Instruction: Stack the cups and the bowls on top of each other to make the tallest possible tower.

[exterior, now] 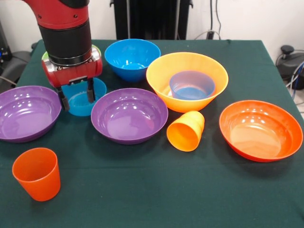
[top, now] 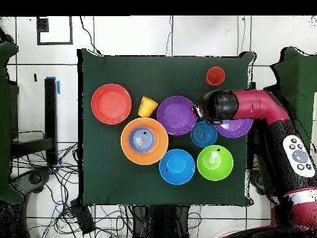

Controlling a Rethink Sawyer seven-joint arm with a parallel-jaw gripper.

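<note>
- Gripper [exterior: 76, 97] hangs low over small translucent blue bowl [exterior: 83, 96]; fingers spread, both still above the bowl's rim. Not closed on anything as far as I can see.
- Bowl sits on green table [exterior: 156, 199], between two purple bowls: one [exterior: 26, 112] on one side of gripper, other [exterior: 129, 115] on the opp. side, both close by.
- Lime green bowl [top: 215, 162] just behind gripper in front view, mostly hidden by wrist; clear in overhead.
- Medium blue bowl [exterior: 132, 58] beyond and to the side. Large yellow-orange bowl [exterior: 187, 80] further that way, w/ second small translucent blue bowl [exterior: 192, 85] already nested in it — only start of a tower so far.
- Yellow-orange cup [exterior: 185, 131] lies tipped on its side just in front of the big bowl. Red-orange cup [exterior: 37, 174] upright, nearer camera than gripper. Wide red-orange bowl [exterior: 261, 129] well apart, far side of table from gripper.
- Risks, my judgement:
  - thin glossy wall pinch → bowl may slip or swing and tilt when lifted.
  - outer finger close to purple bowl rim; closing or lifting could nudge it.
  - carrying over to big bowl passes above other purple bowl; a low carry could knock it.
  - nesting small-in-small adds little height; order matters for tallest tower.
</note>
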